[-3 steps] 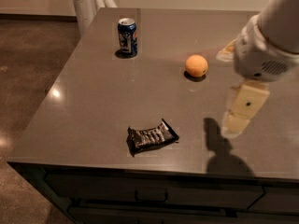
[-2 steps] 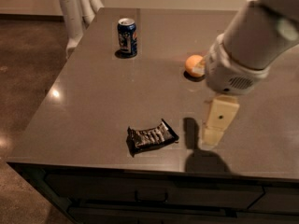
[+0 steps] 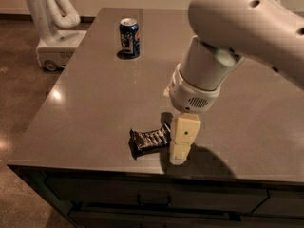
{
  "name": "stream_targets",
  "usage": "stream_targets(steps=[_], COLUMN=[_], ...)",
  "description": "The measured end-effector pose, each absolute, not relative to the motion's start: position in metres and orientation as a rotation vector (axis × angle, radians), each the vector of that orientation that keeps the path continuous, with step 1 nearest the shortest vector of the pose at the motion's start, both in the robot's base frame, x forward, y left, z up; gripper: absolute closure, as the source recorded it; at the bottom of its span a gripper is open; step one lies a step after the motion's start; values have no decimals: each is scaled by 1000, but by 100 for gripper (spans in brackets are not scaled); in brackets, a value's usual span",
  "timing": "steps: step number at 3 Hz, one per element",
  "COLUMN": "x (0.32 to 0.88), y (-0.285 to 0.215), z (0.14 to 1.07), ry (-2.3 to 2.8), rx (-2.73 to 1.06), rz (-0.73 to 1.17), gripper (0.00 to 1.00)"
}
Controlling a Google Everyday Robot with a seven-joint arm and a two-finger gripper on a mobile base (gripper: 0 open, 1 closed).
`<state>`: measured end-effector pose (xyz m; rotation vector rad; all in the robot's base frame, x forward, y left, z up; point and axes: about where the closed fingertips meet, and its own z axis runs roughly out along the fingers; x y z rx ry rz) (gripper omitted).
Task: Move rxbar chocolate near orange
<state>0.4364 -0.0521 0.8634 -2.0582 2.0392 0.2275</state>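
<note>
While your cream gripper (image 3: 176,156) stands beside the dark crinkled rxbar chocolate (image 3: 149,140), grasp indeterminate, blue soda can (image 3: 129,37) upright, grey tabletop (image 3: 95,89).

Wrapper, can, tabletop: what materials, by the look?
rxbar chocolate: dark, crinkled, glossy wrapper, likely foil or plastic film. Soda can: shiny rim, printed wall, probably aluminium. Table: smooth grey top with light glare; stone or laminate, unclear. Gripper, seemingly pale matte plastic, sits beside the bar near the table's front edge.
</note>
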Motion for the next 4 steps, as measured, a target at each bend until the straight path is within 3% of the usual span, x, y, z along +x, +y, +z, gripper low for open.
stream_targets(steps=[1, 2, 4], x=[434, 432, 444], y=[-39, -34, -34], z=[836, 830, 840], ry=[2046, 2055, 2102], rx=[-2101, -2104, -2024], rz=[264, 283, 321], gripper=[0, 14, 61])
